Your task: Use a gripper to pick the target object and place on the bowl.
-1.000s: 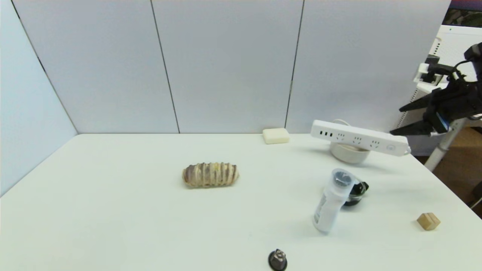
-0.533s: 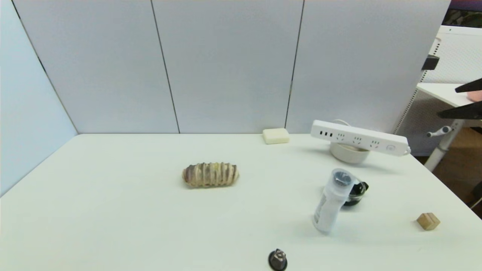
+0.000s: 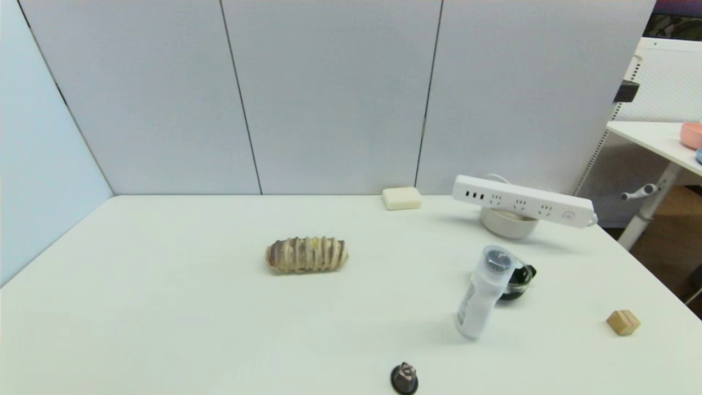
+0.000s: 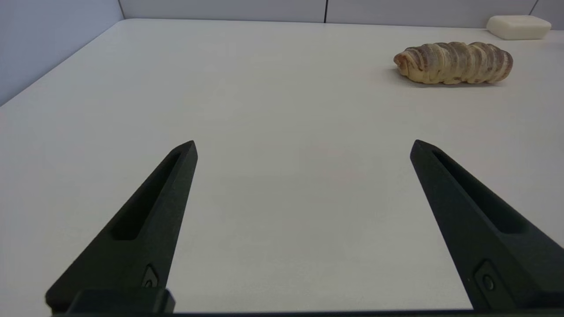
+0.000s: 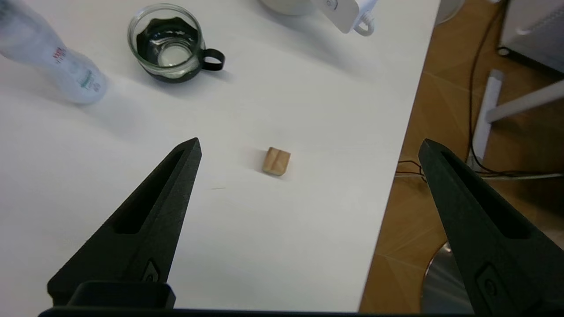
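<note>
The white power strip (image 3: 524,201) lies flat across the rim of the beige-white bowl (image 3: 507,224) at the table's far right; its button end also shows in the right wrist view (image 5: 341,9). No gripper touches it. My right gripper (image 5: 308,145) is open and empty, out of the head view, above the table's right front edge. My left gripper (image 4: 303,147) is open and empty, low over bare table on the left, out of the head view.
A bread roll (image 3: 306,254) lies mid-table, a cream soap block (image 3: 402,198) at the back. A white bottle (image 3: 482,293) stands by a black glass cup (image 3: 518,281). A small wooden block (image 3: 623,322) and a dark knob (image 3: 404,378) sit near the front. The table edge (image 5: 396,149) drops to the floor.
My right gripper has drawn back from the power strip to the right and left the head view. The power strip stays on the bowl.
</note>
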